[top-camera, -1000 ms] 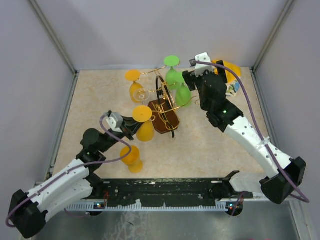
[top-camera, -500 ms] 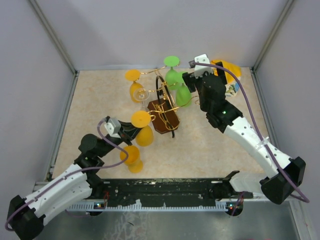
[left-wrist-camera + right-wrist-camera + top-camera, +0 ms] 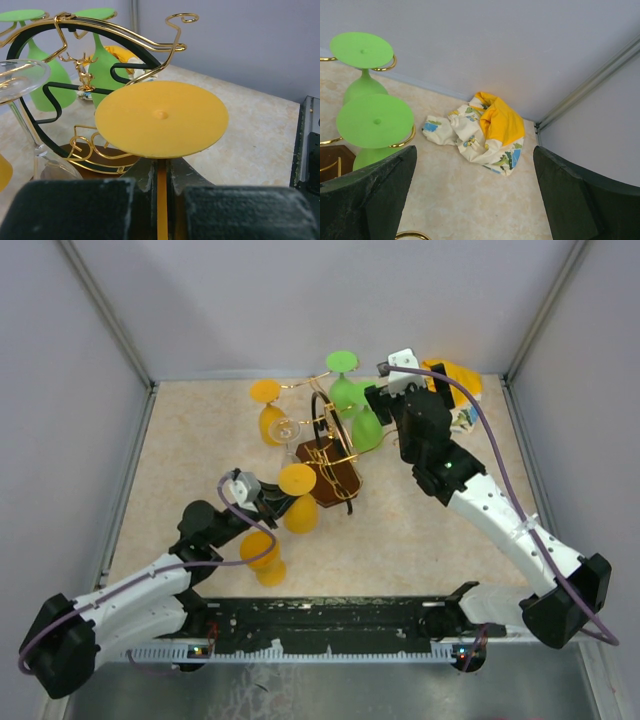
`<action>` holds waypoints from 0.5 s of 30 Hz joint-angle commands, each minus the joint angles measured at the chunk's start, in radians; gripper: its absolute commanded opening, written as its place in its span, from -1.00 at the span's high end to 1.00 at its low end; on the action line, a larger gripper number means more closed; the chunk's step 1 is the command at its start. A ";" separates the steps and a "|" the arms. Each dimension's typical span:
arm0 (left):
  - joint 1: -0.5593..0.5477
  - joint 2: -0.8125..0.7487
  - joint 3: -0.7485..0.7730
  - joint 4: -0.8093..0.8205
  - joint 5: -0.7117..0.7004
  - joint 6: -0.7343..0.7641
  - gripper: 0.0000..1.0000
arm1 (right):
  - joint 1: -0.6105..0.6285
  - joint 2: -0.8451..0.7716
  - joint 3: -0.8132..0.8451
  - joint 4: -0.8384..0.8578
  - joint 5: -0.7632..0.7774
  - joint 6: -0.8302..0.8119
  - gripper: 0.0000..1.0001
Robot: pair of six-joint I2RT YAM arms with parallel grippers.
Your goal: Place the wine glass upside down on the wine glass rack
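Beside the rack, left pincer clamped on upturned glass stem: hold foot level, slide stem between wires; right pincer apart.

Glass just left-front of rack; cloth in back right corner

My left fingers are black, and the wine glass is plain orange-yellow. The wine glass rack is gold wire on a dark brown base. At upper left, the green glasses are bright lime. The cloth is cream and yellow, with small blue-green prints that may be animals.
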 commanded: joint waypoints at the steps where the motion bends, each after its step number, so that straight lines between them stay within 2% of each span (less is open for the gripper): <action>1: -0.006 0.014 0.021 0.077 0.007 0.011 1.00 | -0.004 -0.024 0.030 0.032 0.025 -0.021 -0.99; 15: -0.031 0.071 0.038 0.159 0.045 -0.010 1.00 | -0.004 -0.018 0.032 0.029 0.024 -0.019 -0.99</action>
